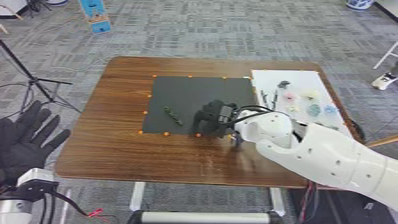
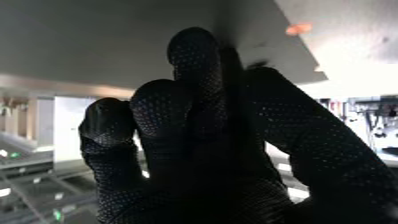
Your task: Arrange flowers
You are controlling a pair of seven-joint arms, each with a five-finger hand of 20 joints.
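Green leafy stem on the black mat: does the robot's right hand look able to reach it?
Likely yes: the black-gloved right hand is beside the stem, with nothing visible between them.

Looks like smooth brown wood with a soft sheen across the tabletop (image 1: 98, 145), flat matt black on the dark sheet (image 1: 200, 87), papery white on the pale sheet (image 1: 266, 76), dotted, textured cloth over the right hand (image 1: 211, 117).

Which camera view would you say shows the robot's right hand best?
The right wrist view, since it shows the right hand close up, down to its dotted texture. The head view shows it smaller, over the black sheet.
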